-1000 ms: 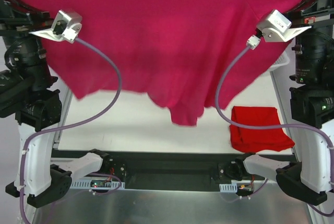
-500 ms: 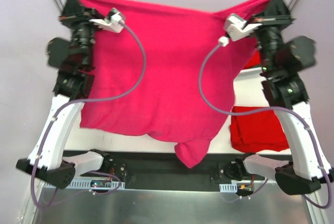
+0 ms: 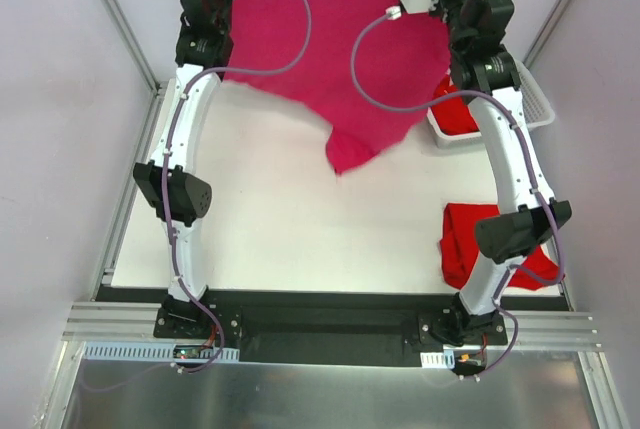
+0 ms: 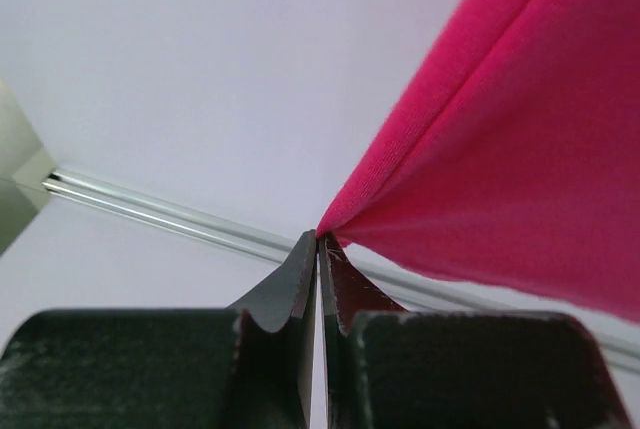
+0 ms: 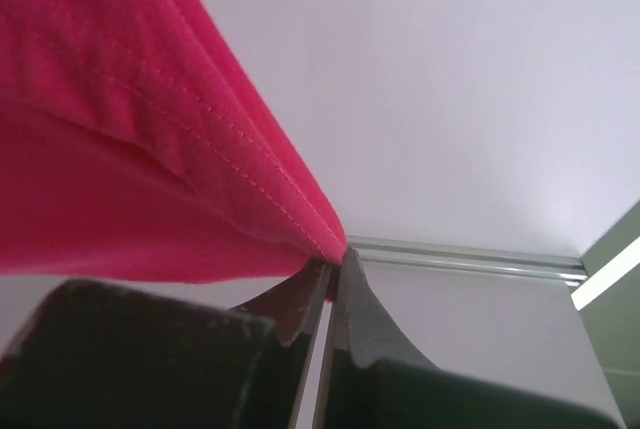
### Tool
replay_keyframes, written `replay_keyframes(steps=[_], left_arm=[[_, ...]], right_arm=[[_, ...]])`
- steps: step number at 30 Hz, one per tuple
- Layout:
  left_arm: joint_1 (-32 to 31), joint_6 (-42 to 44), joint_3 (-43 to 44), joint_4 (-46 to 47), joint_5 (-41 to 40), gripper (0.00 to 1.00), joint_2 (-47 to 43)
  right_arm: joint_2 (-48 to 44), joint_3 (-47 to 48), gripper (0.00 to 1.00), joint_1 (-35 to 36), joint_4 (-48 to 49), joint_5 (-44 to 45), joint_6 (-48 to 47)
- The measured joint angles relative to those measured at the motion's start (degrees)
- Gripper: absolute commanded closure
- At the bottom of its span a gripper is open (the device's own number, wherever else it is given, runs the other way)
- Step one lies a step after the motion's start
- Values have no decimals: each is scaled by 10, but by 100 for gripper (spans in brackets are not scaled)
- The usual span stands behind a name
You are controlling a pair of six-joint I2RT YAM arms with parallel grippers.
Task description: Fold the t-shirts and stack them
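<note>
A magenta-pink t-shirt (image 3: 340, 49) hangs spread between my two grippers over the far end of the table, and its lowest tip (image 3: 350, 154) reaches the tabletop. My left gripper (image 4: 318, 239) is shut on one corner of the pink cloth (image 4: 500, 149). My right gripper (image 5: 335, 261) is shut on a stitched hem corner of the same shirt (image 5: 120, 149). In the top view both arms are stretched far forward, with the gripper tips hidden at the upper edge. A folded red t-shirt (image 3: 470, 244) lies at the near right, partly behind the right arm.
A white slotted basket (image 3: 540, 109) stands at the far right with red cloth (image 3: 458, 117) in it, partly behind the right arm. Metal frame posts (image 3: 120, 19) rise at both sides. The bare white tabletop (image 3: 300, 229) fills the middle.
Both arms have swung from high and near the camera out to the far end of the table, carrying the pink shirt away. The shirt now hangs lower, with its tip on the table.
</note>
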Motion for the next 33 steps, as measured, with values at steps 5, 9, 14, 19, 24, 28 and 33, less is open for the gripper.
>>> replay_keyframes(steps=[5, 9, 14, 19, 24, 28, 33], left_arm=[[-1, 50, 70, 4, 14, 100, 37], [-6, 56, -67, 24, 10, 100, -42], [-25, 39, -236, 34, -23, 100, -146], [-78, 21, -379, 8, -72, 100, -264], [-145, 12, -414, -37, -119, 100, -367], [-164, 22, -414, -47, -165, 100, -449], [-167, 51, -396, -47, -205, 100, -505]], right_arm=[[25, 59, 99, -11, 5, -4, -25], [-14, 0, 99, -10, 28, 0, -26], [-93, -138, 99, 4, 30, 27, -5], [-174, -247, 99, 56, -27, 82, 36], [-256, -276, 99, 122, -99, 126, 56], [-295, -230, 99, 147, -137, 155, 49], [-308, -167, 99, 150, -137, 160, 8]])
